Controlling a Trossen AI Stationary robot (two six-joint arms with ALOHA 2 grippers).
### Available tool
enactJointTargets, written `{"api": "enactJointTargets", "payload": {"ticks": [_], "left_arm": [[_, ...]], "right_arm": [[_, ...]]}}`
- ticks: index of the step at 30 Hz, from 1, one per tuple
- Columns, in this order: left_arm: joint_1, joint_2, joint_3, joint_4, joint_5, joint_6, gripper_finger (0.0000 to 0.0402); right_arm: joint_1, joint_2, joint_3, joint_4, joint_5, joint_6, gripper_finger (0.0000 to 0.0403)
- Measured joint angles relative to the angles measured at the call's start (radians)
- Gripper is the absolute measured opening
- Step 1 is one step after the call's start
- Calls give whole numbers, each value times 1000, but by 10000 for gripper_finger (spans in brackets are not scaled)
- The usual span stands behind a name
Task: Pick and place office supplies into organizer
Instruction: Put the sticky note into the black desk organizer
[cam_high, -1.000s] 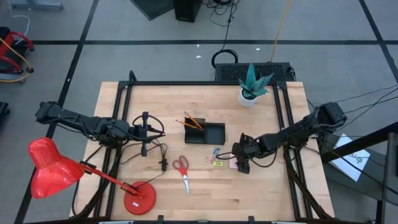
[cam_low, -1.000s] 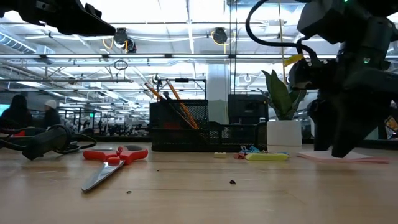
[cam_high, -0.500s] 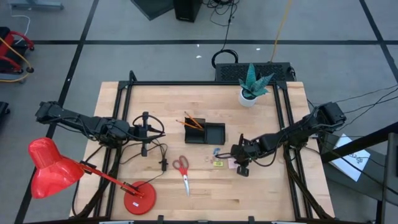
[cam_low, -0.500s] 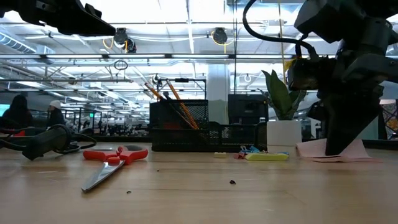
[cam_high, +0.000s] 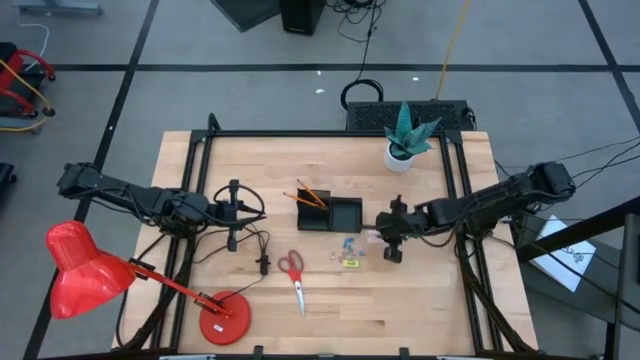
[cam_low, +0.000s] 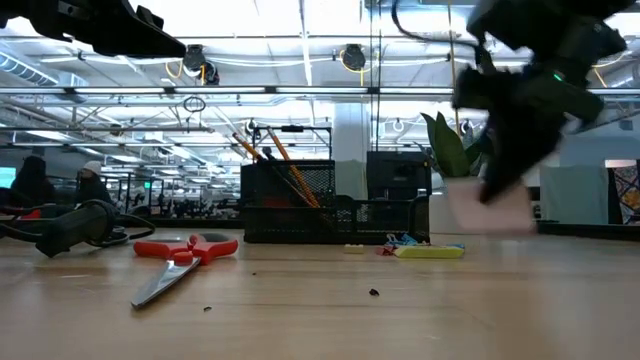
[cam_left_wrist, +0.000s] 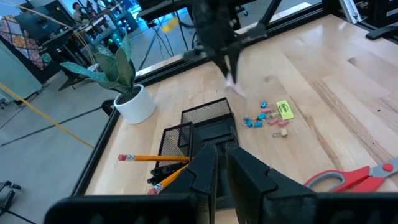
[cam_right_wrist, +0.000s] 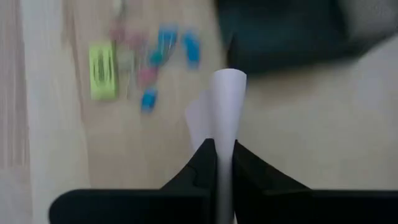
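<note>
My right gripper (cam_high: 390, 238) hangs above the table just right of the black organizer (cam_high: 328, 214), shut on the pale pink sticky-note pad (cam_low: 492, 210). Orange pencils (cam_high: 311, 196) stand in the organizer's taller compartment. Red-handled scissors (cam_high: 293, 274) lie flat near the middle front. Small blue clips (cam_high: 348, 245) and a yellow piece (cam_high: 351, 263) lie between the scissors and my right gripper. My left gripper (cam_left_wrist: 221, 167) waits over the table's left half, slightly open, with nothing in it. My right gripper pinches the pink pad between its two fingers; the wrist view shows the pad edge-on (cam_right_wrist: 225, 118), reaching out past the fingertips. The fingers slant down from the table's right side. The pad hangs below them (cam_low: 495, 215), lifted clear of the table.
A white plant pot (cam_high: 399, 156) stands at the far right. A red desk lamp (cam_high: 88, 276) with its round base (cam_high: 223, 320) fills the near left corner. Black cables (cam_high: 258, 245) lie by my left gripper. Bare wood shows along the near right.
My right gripper has shut on the pink pad, then risen and gone toward the table's far edge, to beside the organizer. The pad first lifted at one edge from lying flat and now hangs clear of the table.
</note>
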Motion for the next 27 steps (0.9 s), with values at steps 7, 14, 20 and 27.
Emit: {"api": "enactJointTargets", "payload": {"ticks": [7,14,20,27], "left_arm": [[0,0,0,0,0,5,44],[0,0,0,0,0,5,44],[0,0,0,0,0,5,44],[0,0,0,-1,0,5,44]], "right_arm": [[-92,-6,150,-42,3,-178,15],[-184,67,252,-31,-18,-290,16],[-253,196,252,77,-153,-304,16],[-289,326,254,127,-194,-299,17]]}}
